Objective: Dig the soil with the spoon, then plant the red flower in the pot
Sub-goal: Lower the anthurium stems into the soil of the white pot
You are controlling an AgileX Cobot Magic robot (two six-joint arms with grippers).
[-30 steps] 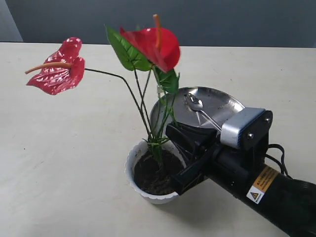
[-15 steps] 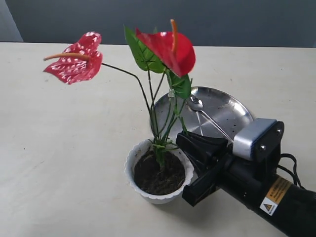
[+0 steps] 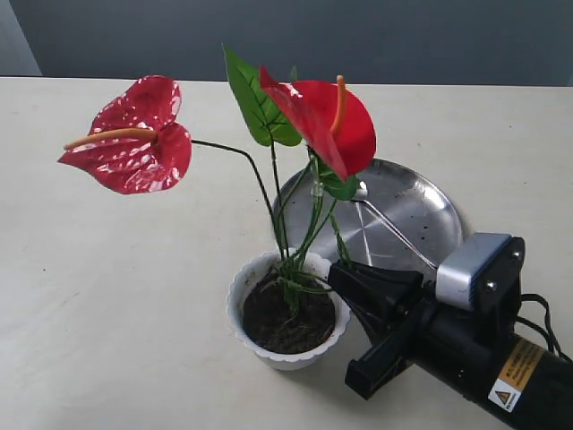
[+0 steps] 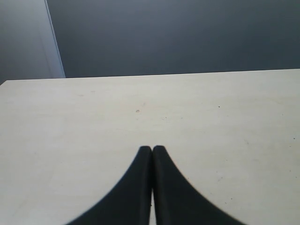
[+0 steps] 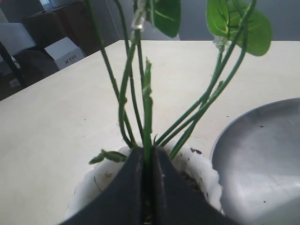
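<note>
We see the flower (image 3: 309,116) standing in the soil (image 3: 286,315) of the pot (image 3: 243,285), its 2 blooms high above. The right gripper (image 5: 146,154) sits beside the pot, jaws pinching 1 green stem. The spoon (image 3: 394,235) lies on the plate (image 3: 430,210) behind. The left gripper (image 4: 152,150) hovers over bare table (image 4: 93,117), jaws pressed together.

A wide steel plate (image 3: 421,210) sits on the pale tabletop (image 3: 134,296) just beyond the right fingers. A dark wall (image 3: 403,36) backs the table; boxes (image 5: 65,49) (blurred) stand off its edge.
</note>
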